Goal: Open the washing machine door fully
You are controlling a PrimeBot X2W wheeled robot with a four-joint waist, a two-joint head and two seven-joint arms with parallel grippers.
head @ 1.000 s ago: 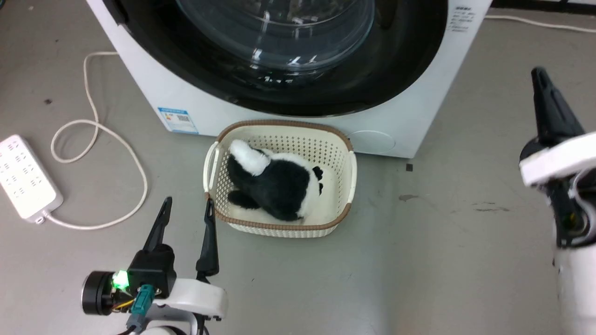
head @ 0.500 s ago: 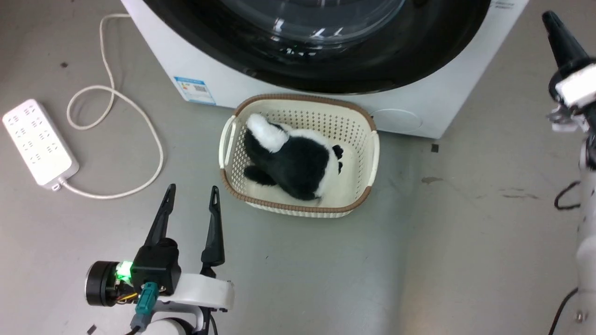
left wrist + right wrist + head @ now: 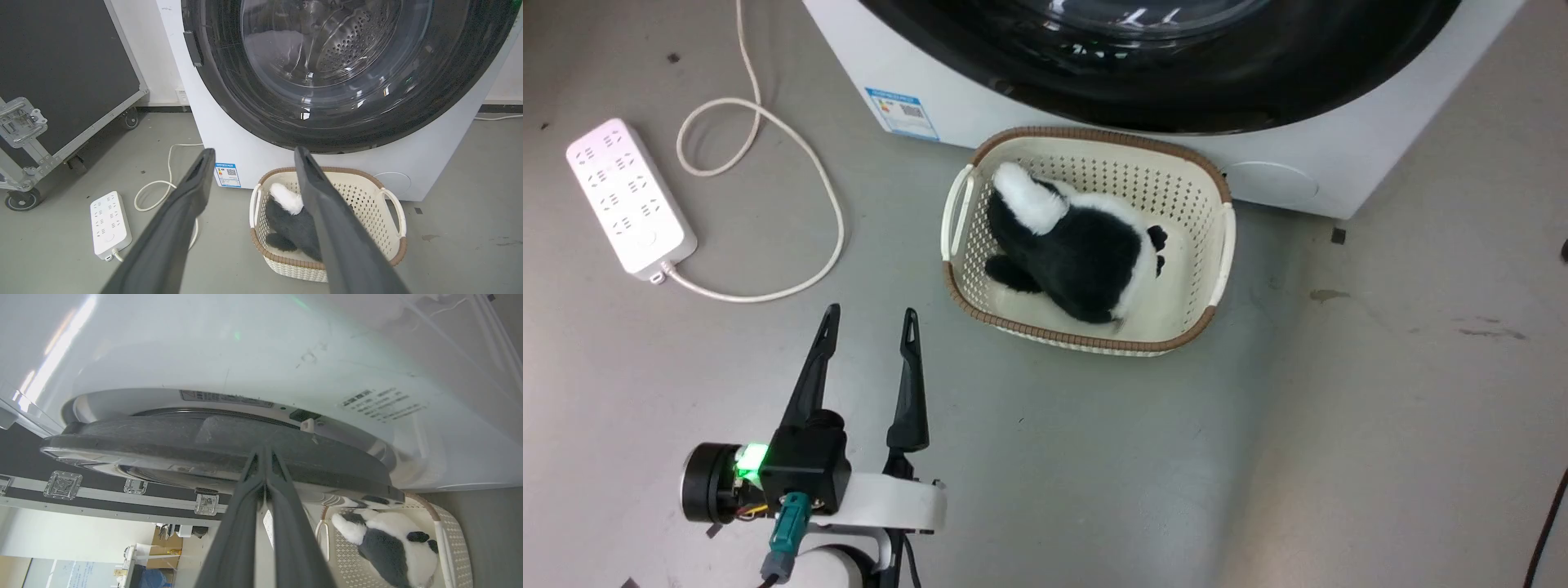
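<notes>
The white washing machine (image 3: 1339, 175) stands at the top of the head view, with the black rim of the washing machine door (image 3: 1258, 90) above it. In the left wrist view the door (image 3: 229, 94) faces me, its glass bowl (image 3: 327, 49) showing the steel drum behind. My left gripper (image 3: 870, 311) hovers open and empty over the floor, left of the basket and well short of the machine (image 3: 253, 163). In the right wrist view my right gripper (image 3: 263, 449) is shut on nothing, its tips at the door's (image 3: 163, 437) dark edge, which is seen side-on.
A cream basket (image 3: 1217, 245) holding a black-and-white plush toy (image 3: 1078, 253) sits on the floor against the machine's front. A white power strip (image 3: 629, 196) and its looped cable (image 3: 825, 220) lie to the left. A black wheeled case (image 3: 61, 61) stands further left.
The head camera has shifted, sliding the whole picture right and up. The right gripper has moved out of the right edge of the head view. The left gripper stays open.
</notes>
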